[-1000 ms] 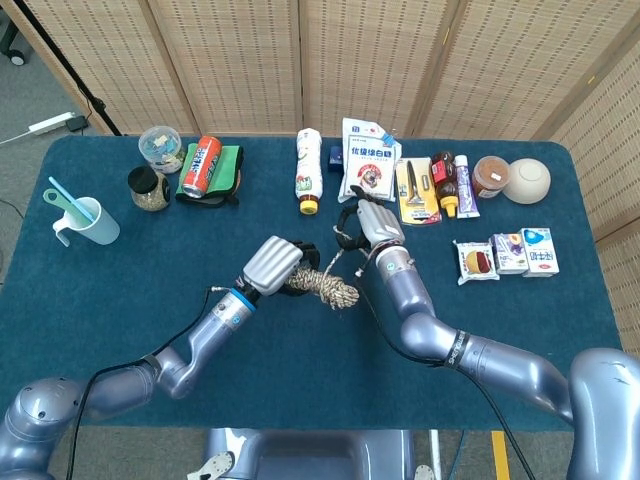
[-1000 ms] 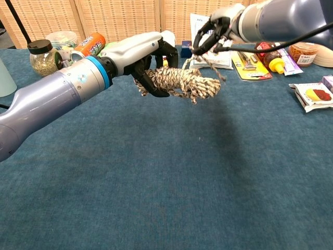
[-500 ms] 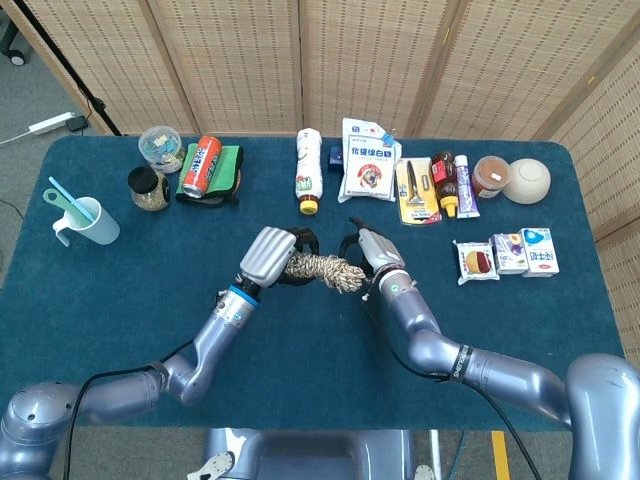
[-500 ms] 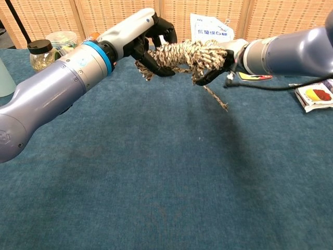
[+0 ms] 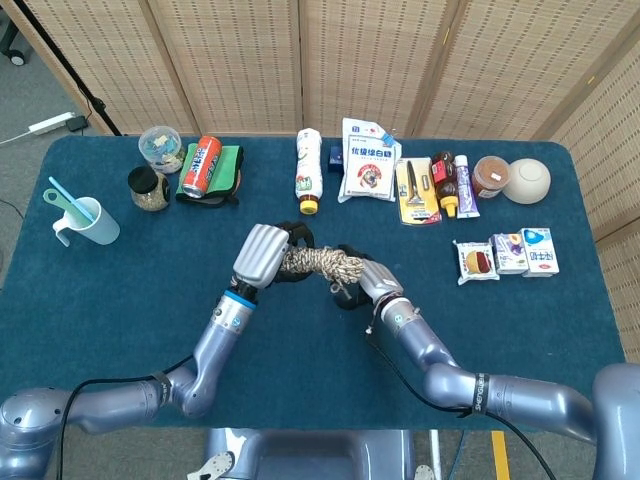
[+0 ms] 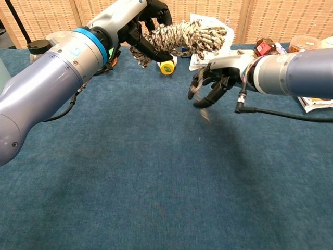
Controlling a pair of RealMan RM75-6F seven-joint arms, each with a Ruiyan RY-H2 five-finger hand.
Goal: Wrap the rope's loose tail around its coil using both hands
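Note:
A speckled rope coil (image 5: 322, 264) (image 6: 187, 36) lies level in the air above the middle of the blue table (image 5: 120, 300). My left hand (image 5: 265, 255) (image 6: 136, 23) grips its left end. Just below and to the right of the coil, my right hand (image 5: 368, 283) (image 6: 213, 78) has its fingers spread open. It seems to touch the loose tail (image 6: 203, 114), whose frayed end hangs blurred under the hand. In the head view the tail (image 5: 338, 287) runs from the coil's right end down to that hand.
Along the far edge stand a white bottle (image 5: 310, 175), a white packet (image 5: 367, 160), a can (image 5: 201, 165) on a green cloth, jars (image 5: 148, 187) and a bowl (image 5: 527, 180). A cup (image 5: 85, 220) is far left, and snack packs (image 5: 510, 252) are on the right.
My left hand has lifted the coil higher. My right hand has swung from behind the coil, past its right end, to below it, bringing the tail along.

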